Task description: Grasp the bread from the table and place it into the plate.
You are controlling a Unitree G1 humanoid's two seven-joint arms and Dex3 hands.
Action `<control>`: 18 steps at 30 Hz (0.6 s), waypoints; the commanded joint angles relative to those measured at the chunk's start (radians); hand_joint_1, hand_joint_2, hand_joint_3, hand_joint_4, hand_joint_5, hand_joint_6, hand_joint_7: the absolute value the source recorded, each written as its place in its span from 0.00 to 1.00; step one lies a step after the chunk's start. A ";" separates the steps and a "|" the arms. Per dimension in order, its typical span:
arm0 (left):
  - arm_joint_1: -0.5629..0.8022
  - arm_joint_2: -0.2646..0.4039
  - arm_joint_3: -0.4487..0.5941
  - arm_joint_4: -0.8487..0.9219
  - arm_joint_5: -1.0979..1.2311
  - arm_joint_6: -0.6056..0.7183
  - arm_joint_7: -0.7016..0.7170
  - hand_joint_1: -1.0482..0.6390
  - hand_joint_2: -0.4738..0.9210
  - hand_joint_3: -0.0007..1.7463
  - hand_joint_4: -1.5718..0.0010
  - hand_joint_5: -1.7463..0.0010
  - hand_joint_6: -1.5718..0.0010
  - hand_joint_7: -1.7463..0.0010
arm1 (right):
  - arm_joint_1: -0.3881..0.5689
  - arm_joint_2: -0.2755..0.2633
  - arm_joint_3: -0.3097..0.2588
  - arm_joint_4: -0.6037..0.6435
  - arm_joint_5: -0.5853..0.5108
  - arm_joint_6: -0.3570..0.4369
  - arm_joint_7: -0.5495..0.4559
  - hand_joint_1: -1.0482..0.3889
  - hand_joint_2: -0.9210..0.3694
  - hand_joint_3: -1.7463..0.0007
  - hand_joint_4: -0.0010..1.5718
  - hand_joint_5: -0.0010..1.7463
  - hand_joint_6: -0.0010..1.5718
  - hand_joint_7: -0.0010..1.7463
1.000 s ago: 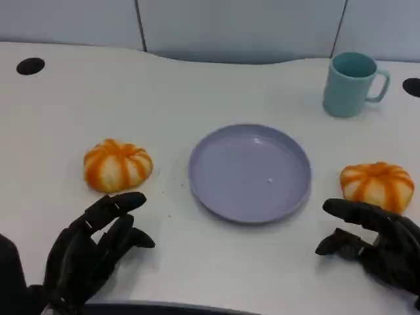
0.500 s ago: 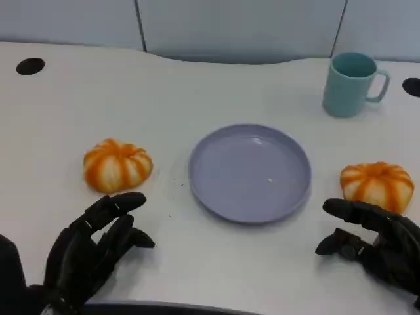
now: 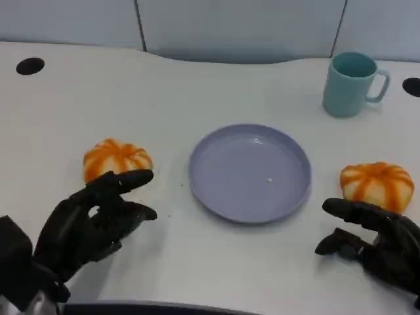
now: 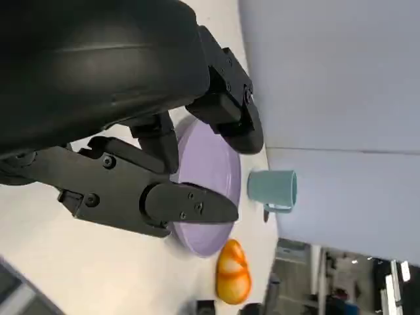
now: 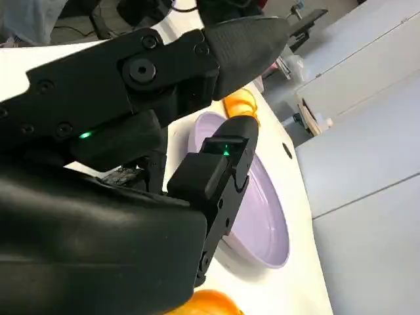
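Observation:
An orange-and-white striped bread (image 3: 115,158) lies left of the lilac plate (image 3: 249,172); a second one (image 3: 377,185) lies to the plate's right. My left hand (image 3: 88,226) hovers just in front of the left bread, fingers spread, a fingertip overlapping the bread's near edge, holding nothing. My right hand (image 3: 374,243) stays low at the front right, fingers apart, just in front of the right bread. The left wrist view shows the plate (image 4: 210,190) and the far bread (image 4: 233,281) past my fingers (image 4: 190,203). The right wrist view shows the plate (image 5: 259,210) and a bread (image 5: 240,103) beyond my fingers (image 5: 216,167).
A teal mug (image 3: 352,84) stands at the back right, handle to the right. Two black cable holes (image 3: 30,65) sit at the table's far corners. The table's curved front edge runs just under my hands.
My left hand has lifted and moved forward to the near edge of the left bread. The right hand, both breads and the plate have not moved.

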 commanded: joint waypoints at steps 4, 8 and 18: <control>-0.028 0.098 -0.063 -0.098 0.186 -0.044 0.134 0.29 1.00 0.04 0.85 0.51 0.73 0.96 | 0.019 -0.007 0.000 0.000 -0.005 0.019 -0.007 0.46 0.00 0.92 0.35 0.64 0.60 0.00; -0.043 0.139 -0.098 -0.129 0.295 -0.051 0.222 0.30 0.99 0.01 0.90 0.56 0.76 0.98 | 0.022 -0.007 0.002 -0.007 -0.007 0.022 -0.014 0.45 0.00 0.93 0.35 0.64 0.60 0.00; -0.139 0.275 -0.205 -0.126 0.591 -0.089 0.412 0.27 0.99 0.00 0.93 0.64 0.77 1.00 | 0.026 0.001 -0.002 -0.013 -0.002 0.015 -0.023 0.46 0.00 0.94 0.36 0.66 0.61 0.01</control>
